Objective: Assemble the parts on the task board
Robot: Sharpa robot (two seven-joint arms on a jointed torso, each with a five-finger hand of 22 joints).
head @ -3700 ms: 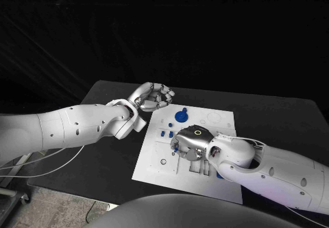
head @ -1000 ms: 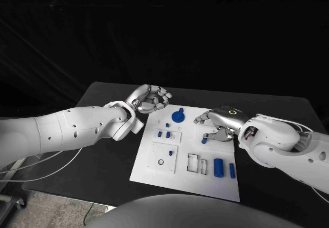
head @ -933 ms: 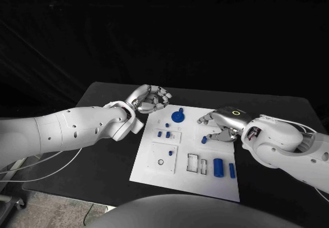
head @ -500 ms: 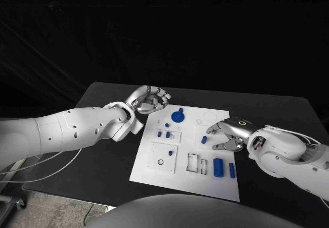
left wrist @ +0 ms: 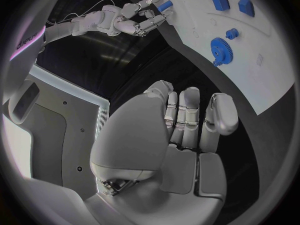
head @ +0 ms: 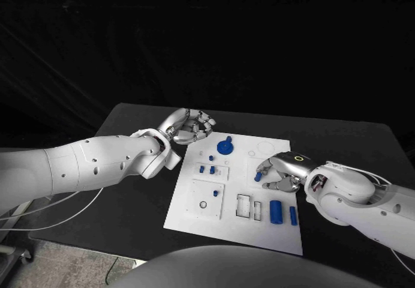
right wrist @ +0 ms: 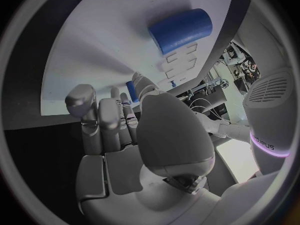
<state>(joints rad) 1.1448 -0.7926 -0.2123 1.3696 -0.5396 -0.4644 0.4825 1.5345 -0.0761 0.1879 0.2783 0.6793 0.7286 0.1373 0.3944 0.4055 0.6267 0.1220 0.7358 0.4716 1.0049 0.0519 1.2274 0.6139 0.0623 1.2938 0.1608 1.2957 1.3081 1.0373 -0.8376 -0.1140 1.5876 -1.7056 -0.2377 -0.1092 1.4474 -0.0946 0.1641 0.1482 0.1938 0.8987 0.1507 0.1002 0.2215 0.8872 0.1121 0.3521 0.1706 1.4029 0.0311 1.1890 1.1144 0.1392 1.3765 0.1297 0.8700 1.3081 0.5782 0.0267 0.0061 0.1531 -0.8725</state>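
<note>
Peg [head: 258, 177], seemingly upright on task board [head: 197, 207], not yet pinched by right hand [head: 281, 173]; left hand [head: 191, 125] curled, holding nothing.

The small blue peg [head: 258, 177] is partly covered by the right hand [head: 281, 171]; it is not yet pinched. The task board [right wrist: 81, 60] is not cut off.

One white task board [head: 195, 211] lies on one black table [head: 346, 144]. There are two white arms, each with one silver hand. On the board sits one blue gear [head: 225, 146] at about 12 o'clock. Two long blue pieces [head: 275, 211] lie side by side at about 4 o'clock. About five little blue pegs [head: 201, 169] stand near the middle.
</note>
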